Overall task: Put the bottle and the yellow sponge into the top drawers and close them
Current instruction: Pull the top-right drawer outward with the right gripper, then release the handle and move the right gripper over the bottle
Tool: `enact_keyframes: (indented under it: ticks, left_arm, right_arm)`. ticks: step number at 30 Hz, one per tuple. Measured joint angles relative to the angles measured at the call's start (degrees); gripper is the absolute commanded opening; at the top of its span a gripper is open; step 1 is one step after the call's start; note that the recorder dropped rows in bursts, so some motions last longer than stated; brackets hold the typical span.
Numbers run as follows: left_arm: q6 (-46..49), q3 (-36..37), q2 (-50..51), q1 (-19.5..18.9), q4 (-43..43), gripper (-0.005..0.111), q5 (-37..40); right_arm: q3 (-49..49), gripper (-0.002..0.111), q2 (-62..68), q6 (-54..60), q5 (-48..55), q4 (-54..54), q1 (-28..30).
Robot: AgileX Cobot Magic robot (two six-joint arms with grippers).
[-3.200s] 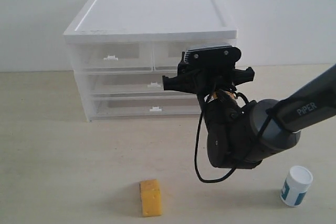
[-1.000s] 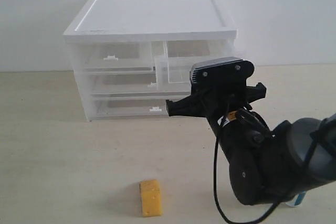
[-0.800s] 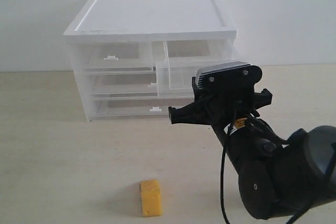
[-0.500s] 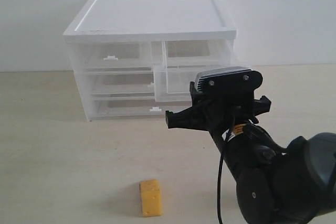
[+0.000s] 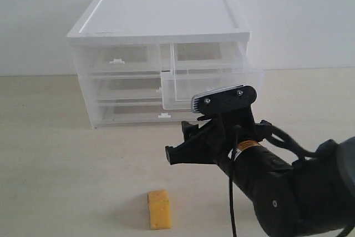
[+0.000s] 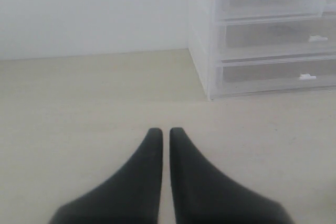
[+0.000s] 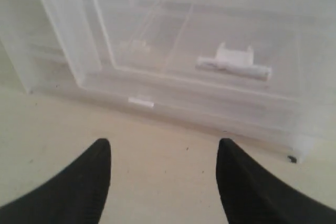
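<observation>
The white cabinet (image 5: 161,23) stands at the back. Its top right drawer (image 5: 211,84) is pulled out, and the top left drawer (image 5: 119,59) is shut. The yellow sponge (image 5: 159,216) lies on the table in front, left of my right arm (image 5: 277,192). In the right wrist view my right gripper (image 7: 163,142) is open and empty, a little short of the drawer's tab handle (image 7: 233,61). My left gripper (image 6: 164,129) is shut on nothing over bare table, left of the cabinet (image 6: 262,35). The bottle is hidden.
Two full-width drawers (image 5: 133,90) below the top pair are shut. The beige table (image 5: 66,159) runs to a white wall (image 5: 310,15) behind the cabinet. My right arm fills the near right of the exterior view.
The top right drawer went from shut to pulled out. My right arm backed away from the cabinet, sank lower, and now covers the bottle. The sponge has not moved.
</observation>
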State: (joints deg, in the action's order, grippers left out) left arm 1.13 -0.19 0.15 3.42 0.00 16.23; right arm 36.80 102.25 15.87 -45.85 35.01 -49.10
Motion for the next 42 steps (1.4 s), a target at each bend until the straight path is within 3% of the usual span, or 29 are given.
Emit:
enact_keyframes:
  ticks: [4,10,14,19,26,33,40,42]
  left_arm:
    - [0.0,0.0,0.0,0.0,0.0,0.004,0.0]
    - [0.0,0.0,0.0,0.0,0.0,0.004,0.0]
    - [0.0,0.0,0.0,0.0,0.0,0.004,0.0]
    - [0.0,0.0,0.0,0.0,0.0,0.004,0.0]
    - [0.0,0.0,0.0,0.0,0.0,0.004,0.0]
    - [0.0,0.0,0.0,0.0,0.0,0.004,0.0]
    - [0.0,0.0,0.0,0.0,0.0,0.004,0.0]
    - [0.0,0.0,0.0,0.0,0.0,0.004,0.0]
  right_arm:
    - [0.0,0.055,-5.7,8.3,11.5,3.9,0.0]
    - [0.0,0.053,-13.7,30.3,28.1,18.2,0.0]
    - [0.0,0.032,-17.3,39.3,36.5,25.0,1.0]
    - [0.0,0.0,-19.7,42.2,51.3,26.6,9.0]
    - [2.3,0.0,-19.9,42.2,73.0,14.4,19.6]
    - [11.8,0.0,-19.9,29.7,96.9,-6.8,24.5]
    - [17.7,0.0,-19.9,16.8,106.3,-24.3,30.5]
    - [17.8,0.006,-19.9,15.0,106.7,-26.3,34.1]
